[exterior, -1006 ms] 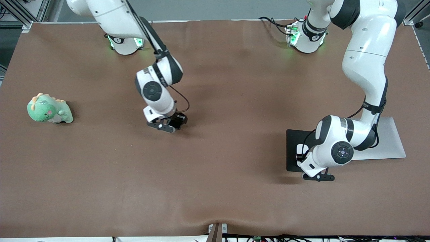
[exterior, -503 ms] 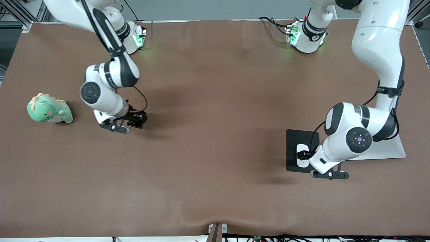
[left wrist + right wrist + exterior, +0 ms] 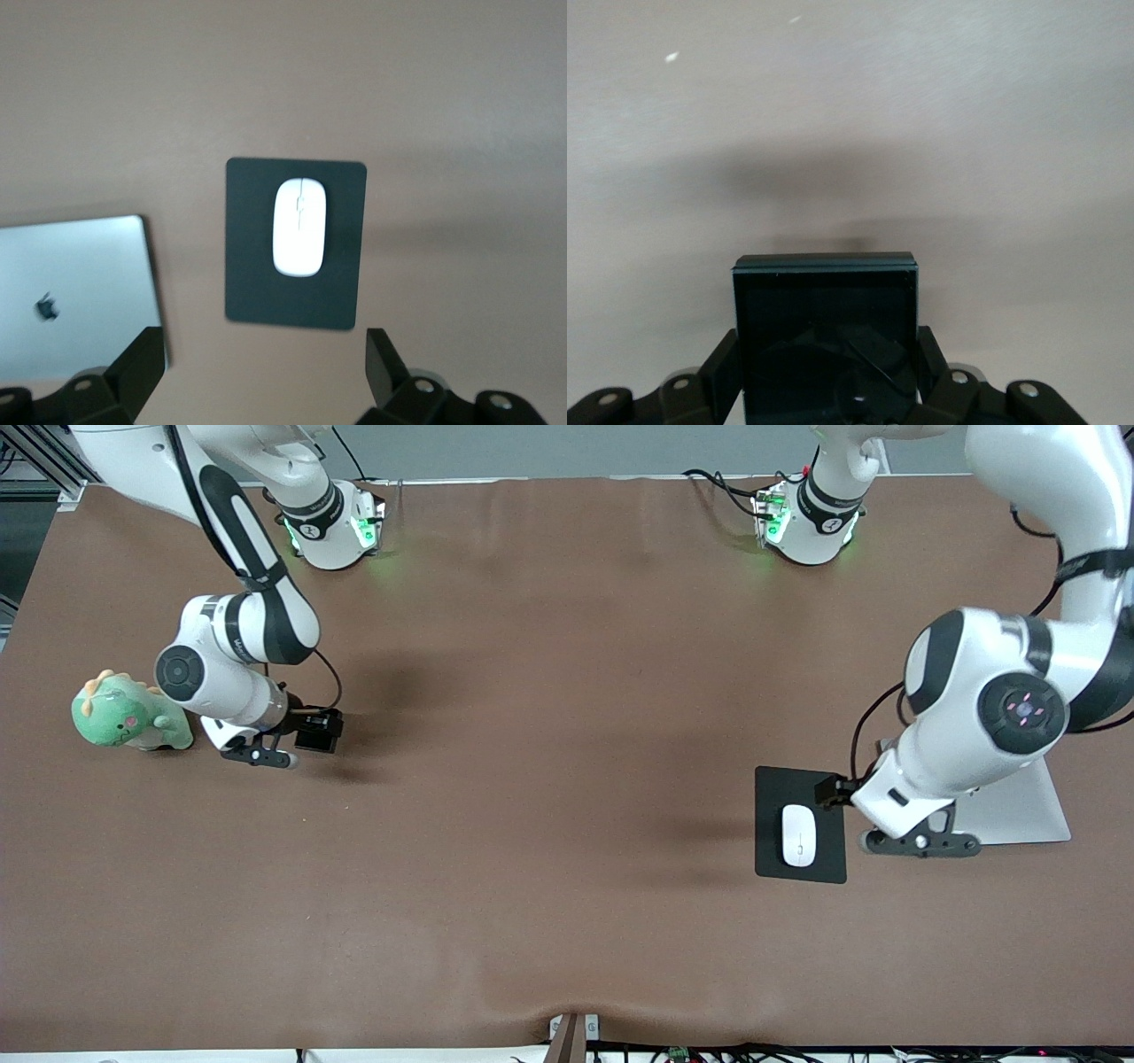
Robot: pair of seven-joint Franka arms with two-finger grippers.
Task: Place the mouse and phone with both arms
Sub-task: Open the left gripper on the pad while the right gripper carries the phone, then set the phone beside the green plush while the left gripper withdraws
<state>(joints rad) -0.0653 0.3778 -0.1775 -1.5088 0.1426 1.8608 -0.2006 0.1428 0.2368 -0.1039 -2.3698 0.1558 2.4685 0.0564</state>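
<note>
Both grippers are partly hidden: right gripper point(image 3: 306, 735) fingers clench the phone point(image 3: 825, 332), left gripper point(image 3: 266, 354) fingers are released above the mouse point(image 3: 798, 834).

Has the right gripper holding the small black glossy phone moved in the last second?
Yes. The right gripper, shut on the phone, has travelled toward the green plush dinosaur at the right arm's end of the table.

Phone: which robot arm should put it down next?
The right arm. Its gripper is shut on the phone, up over the table beside the dinosaur toy. The left gripper is open and empty; the mouse already lies on the pad.
</note>
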